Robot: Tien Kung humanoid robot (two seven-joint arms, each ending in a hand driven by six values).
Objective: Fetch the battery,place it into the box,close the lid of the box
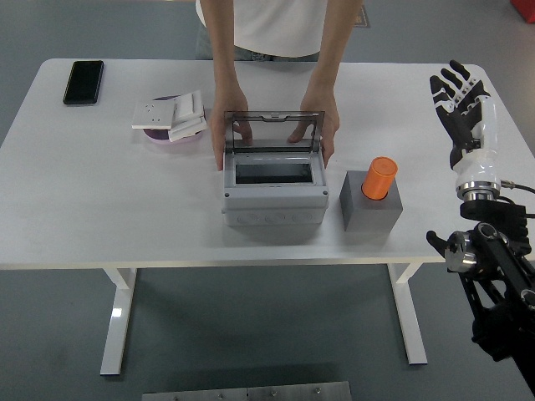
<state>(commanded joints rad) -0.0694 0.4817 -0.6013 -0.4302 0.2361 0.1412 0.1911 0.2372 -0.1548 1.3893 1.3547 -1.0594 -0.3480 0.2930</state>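
Step in hand, as I judge it: fetching the battery; nothing is grasped yet.

My right hand (458,93) is raised at the table's (50,209) right end, palm toward the camera, fingers spread and straight, holding nothing. The left arm is not in view.

The battery (380,177), an orange cylinder, stands upright in a grey holder block (370,209). It lies to the left of my hand and nearer the table's front edge, well apart from the fingers.

The box (274,194) sits further left, just beside the block on its far side from my hand. Its clear lid (274,129) is tipped up at the back and the opening faces upward. A person stands behind the table with both hands on the box: one hand (224,138) at the side further from mine, the other hand (322,134) at the nearer side, fingers around the lid's hinge edge. They seem to be steadying it.

Far off to the left lie a phone (84,81) and a small stack of white plates (171,117); neither matters here.

Next move calls for: bring the hand down and left over the battery, wrap the fingers round its exposed top, lift straight up out of the block. Then carry it left to the opening. The person's nearer hand is close to that path, so I'd stay high.
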